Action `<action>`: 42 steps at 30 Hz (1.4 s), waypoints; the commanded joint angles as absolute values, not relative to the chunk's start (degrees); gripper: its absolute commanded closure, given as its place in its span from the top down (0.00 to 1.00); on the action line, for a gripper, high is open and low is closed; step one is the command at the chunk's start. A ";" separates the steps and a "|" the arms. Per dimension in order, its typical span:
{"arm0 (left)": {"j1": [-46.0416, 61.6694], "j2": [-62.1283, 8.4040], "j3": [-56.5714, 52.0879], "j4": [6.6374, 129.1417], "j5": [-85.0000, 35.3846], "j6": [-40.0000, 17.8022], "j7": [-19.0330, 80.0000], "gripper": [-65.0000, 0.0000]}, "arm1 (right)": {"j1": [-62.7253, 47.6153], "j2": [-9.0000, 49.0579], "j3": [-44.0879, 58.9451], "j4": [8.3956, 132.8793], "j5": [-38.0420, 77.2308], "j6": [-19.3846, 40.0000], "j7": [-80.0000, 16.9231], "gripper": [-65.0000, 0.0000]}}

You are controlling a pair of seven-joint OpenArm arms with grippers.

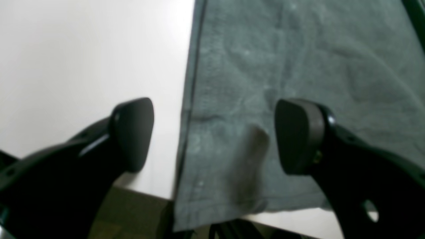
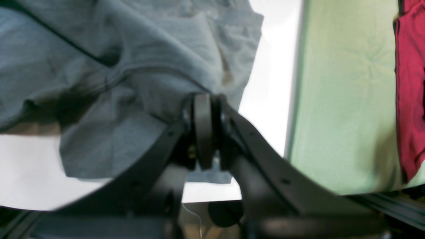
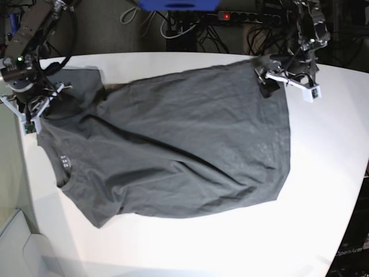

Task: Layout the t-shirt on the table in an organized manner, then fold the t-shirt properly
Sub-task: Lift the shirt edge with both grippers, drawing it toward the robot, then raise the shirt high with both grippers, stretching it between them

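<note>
The t-shirt (image 3: 173, 144), dark charcoal-grey, lies spread across the white table (image 3: 323, 173) in the base view, occupying the area from about 9 o'clock to 2 o'clock of the tabletop, with its collar and small white neck print toward 9 o'clock and its hem toward 3 o'clock. The cloth is not flat: diagonal creases run across the body, and the sleeve near 10 o'clock is bunched. The left gripper (image 3: 275, 75) sits at roughly 1 o'clock in the base view, above the hem corner of the shirt. In the left wrist view the left gripper (image 1: 214, 136) stands with its jaws wide apart and nothing between them; one black finger (image 1: 132, 132) is over bare table, the other over the grey fabric, and the hemmed shirt edge (image 1: 186, 132) runs between them from 12 o'clock to 6 o'clock. The right gripper (image 3: 34, 107) sits at about 10 o'clock in the base view, at the shoulder area of the garment. In the right wrist view the right gripper (image 2: 203, 109) has its jaws pressed together on a pinched fold of the t-shirt, with the cloth gathered and draped away toward 10 o'clock. A pale green surface (image 2: 345, 99) lies beyond the table edge at 3 o'clock, with a dark red cloth (image 2: 410, 83) at the far right.
</note>
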State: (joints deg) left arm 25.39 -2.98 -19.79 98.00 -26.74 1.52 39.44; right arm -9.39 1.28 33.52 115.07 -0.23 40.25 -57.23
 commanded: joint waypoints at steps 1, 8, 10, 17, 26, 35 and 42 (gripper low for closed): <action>26.77 -2.24 -18.51 96.31 -28.35 2.07 46.55 0.85 | -8.92 1.98 33.63 115.91 0.04 40.00 -56.22 0.00; 27.82 -2.33 -17.10 96.31 -28.26 2.15 46.64 0.85 | -8.92 1.80 33.63 115.91 0.04 40.00 -56.22 0.00; 28.09 -2.33 -17.10 95.96 -28.26 2.15 46.64 0.85 | -8.92 1.80 33.63 115.91 0.04 40.00 -56.22 0.00; 27.65 -2.24 -16.13 92.00 -28.62 1.80 46.55 0.56 | -8.75 1.71 33.54 115.91 0.04 40.00 -56.22 0.00; 27.21 -2.33 -13.67 90.59 -28.44 1.89 44.70 0.17 | -8.84 1.71 32.40 115.91 0.04 40.00 -56.22 0.00; 27.30 -3.82 -14.20 99.74 -28.53 2.24 44.35 0.01 | -8.66 1.80 32.40 116.00 0.04 40.00 -56.22 0.00; 27.91 -4.97 -17.71 111.60 -28.79 2.24 46.90 0.01 | -8.75 1.80 32.48 116.09 0.22 40.00 -56.22 0.00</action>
State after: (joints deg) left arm 27.70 -4.51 -17.39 110.83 -29.19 1.74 47.48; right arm -9.26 1.23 32.25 115.07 -0.21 40.25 -57.25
